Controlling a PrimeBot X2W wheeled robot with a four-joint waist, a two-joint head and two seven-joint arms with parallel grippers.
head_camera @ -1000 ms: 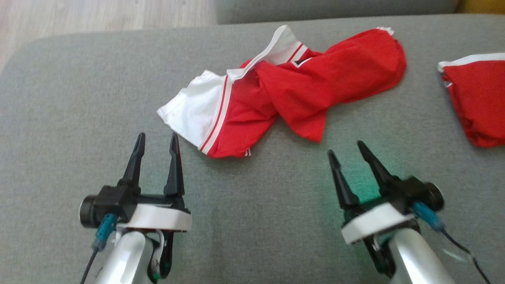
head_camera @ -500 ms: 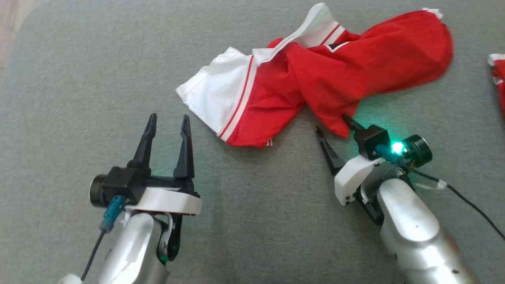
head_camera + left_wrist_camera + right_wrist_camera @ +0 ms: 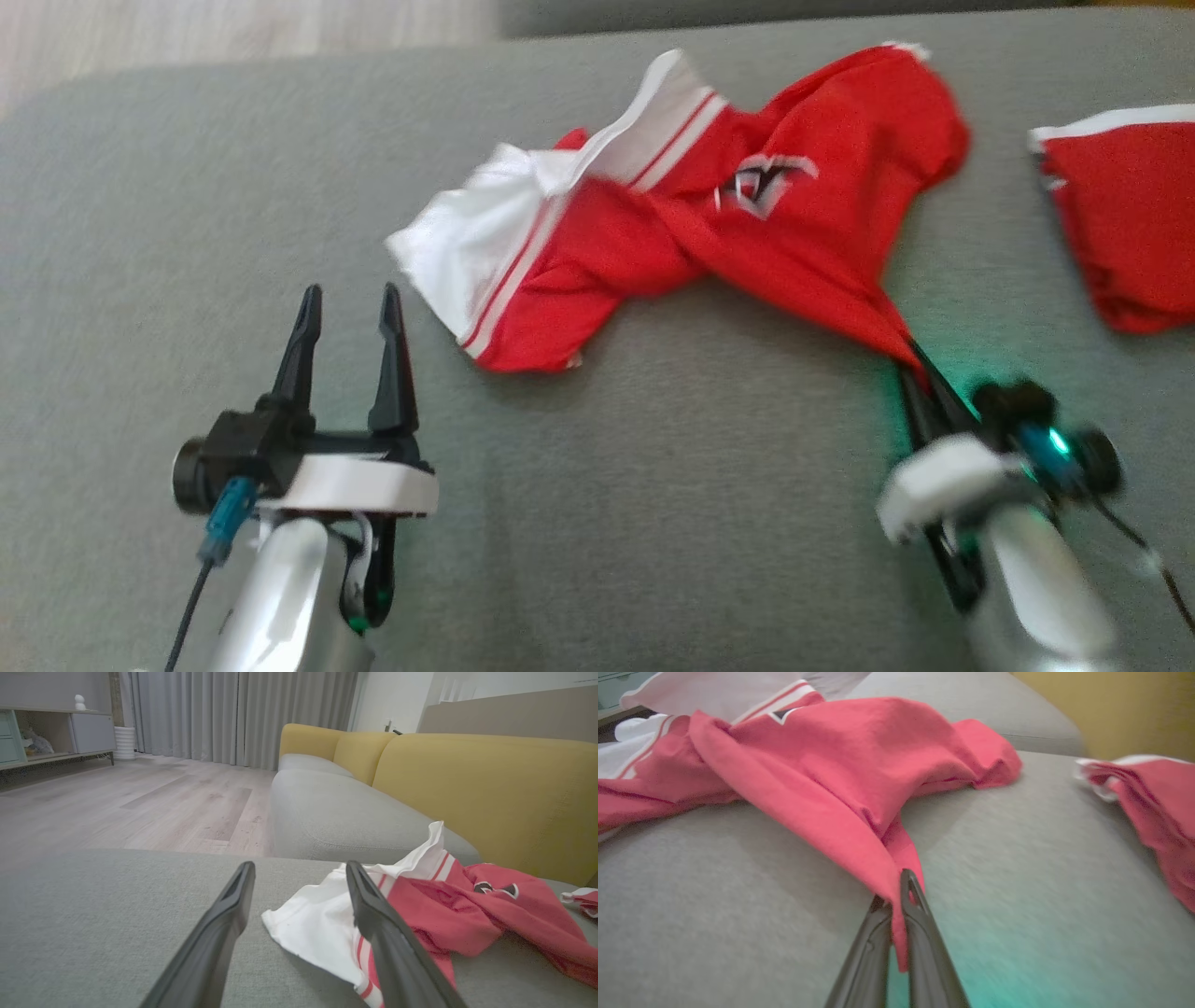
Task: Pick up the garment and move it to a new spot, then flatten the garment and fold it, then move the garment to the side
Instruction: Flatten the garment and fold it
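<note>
The garment [image 3: 709, 224] is a crumpled red and white piece with a small emblem, lying on the grey sofa cushion [image 3: 653, 523]. My right gripper [image 3: 910, 359] is shut on its near red corner, which stretches into a point toward me. In the right wrist view the red cloth [image 3: 822, 774] is pinched between the closed fingers [image 3: 896, 896]. My left gripper [image 3: 347, 303] stands open at the lower left, just short of the garment's white end [image 3: 317, 914], holding nothing.
A second red and white garment [image 3: 1120, 215] lies at the right edge of the cushion. Beyond it are the yellow sofa back [image 3: 490, 788] and another grey seat [image 3: 336, 816]. Wood floor [image 3: 140, 798] lies past the cushion's far left edge.
My right gripper reached the garment's near red corner, closed on it and pulled it back toward me, stretching the cloth and exposing the emblem. The head camera shifted too. The left gripper stayed open.
</note>
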